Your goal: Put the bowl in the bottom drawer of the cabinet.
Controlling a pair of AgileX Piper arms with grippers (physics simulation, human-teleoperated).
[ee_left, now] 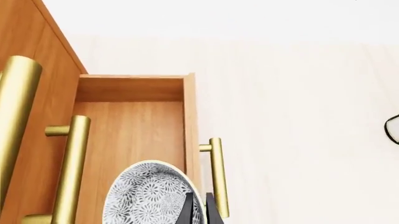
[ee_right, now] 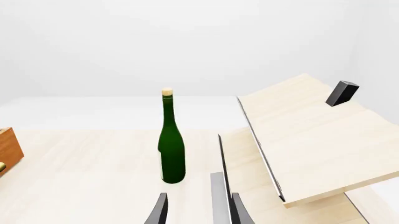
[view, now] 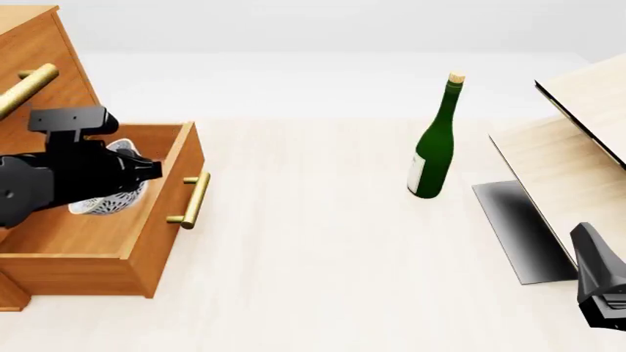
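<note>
The speckled white bowl (ee_left: pixel 146 196) hangs tilted inside the open bottom drawer (view: pixel 98 235) of the orange-brown cabinet (view: pixel 39 51). My left gripper (ee_left: pixel 199 212) is shut on the bowl's rim on the side nearest the drawer front. From the front, the black left arm (view: pixel 59 180) covers most of the bowl (view: pixel 110 202). The drawer's brass handle (view: pixel 193 199) points toward the table's middle. My right gripper (ee_right: pixel 199 210) is open and holds nothing, low at the right (view: pixel 599 282), far from the cabinet.
A tall green bottle (view: pixel 430 147) stands upright mid-table. A pale wood-and-black unit (view: pixel 577 147) takes up the right side, just beyond the right gripper. Upper brass handles (ee_left: pixel 70 168) jut out above the open drawer.
</note>
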